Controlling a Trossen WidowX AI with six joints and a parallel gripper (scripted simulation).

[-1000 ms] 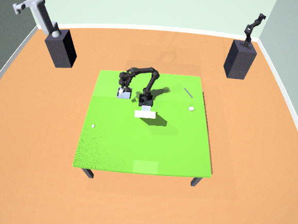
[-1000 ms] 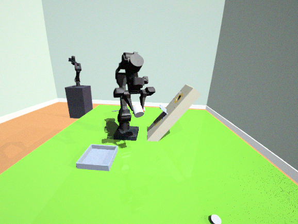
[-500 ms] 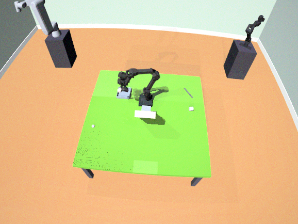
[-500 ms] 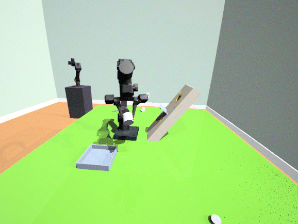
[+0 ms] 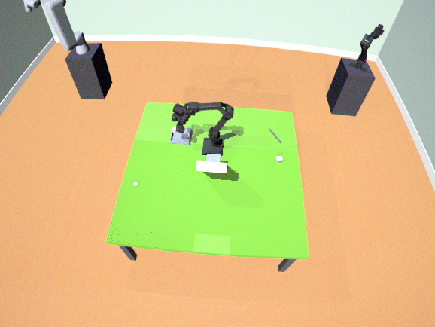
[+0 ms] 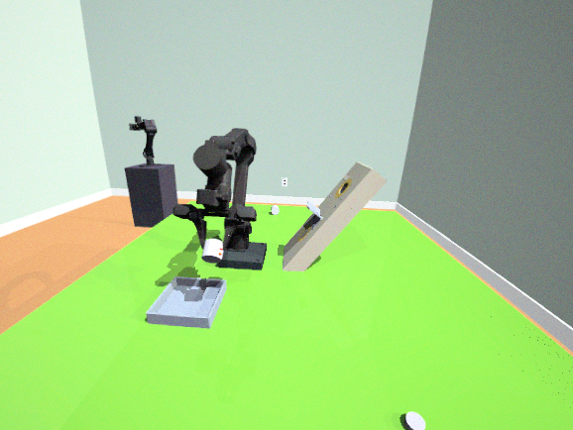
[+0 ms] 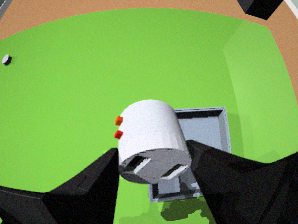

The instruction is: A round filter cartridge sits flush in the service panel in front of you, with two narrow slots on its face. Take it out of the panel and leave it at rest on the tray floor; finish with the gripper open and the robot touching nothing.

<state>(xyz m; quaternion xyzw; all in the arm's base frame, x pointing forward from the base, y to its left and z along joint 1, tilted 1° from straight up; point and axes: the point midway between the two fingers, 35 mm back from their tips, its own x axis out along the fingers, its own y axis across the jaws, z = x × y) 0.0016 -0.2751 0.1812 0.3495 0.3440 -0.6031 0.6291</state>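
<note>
The white round filter cartridge (image 5: 174,129) (image 6: 213,251) (image 7: 150,125) is out of the panel. My gripper (image 7: 152,150) is shut on its sides. In the wrist view its grey face with two slots is turned towards the camera, and an orange and a red tab stick out at its left. It hangs tilted above the grey-blue tray (image 5: 180,142) (image 6: 178,321) (image 7: 226,131), near the tray's edge in the wrist view; how far it is over the floor I cannot tell. A shadow falls inside the tray. The sloping service panel (image 5: 211,166) (image 6: 337,218) shows a dark opening with a yellow ring.
A pale bracket (image 5: 213,157) (image 6: 313,209) sticks out from the panel's front. A small white disc (image 5: 135,184) (image 6: 414,421) (image 7: 6,60), a white block (image 5: 278,159) (image 6: 275,210) and a grey rod (image 5: 275,135) lie on the green table. Two pedestals with other arms stand beyond it.
</note>
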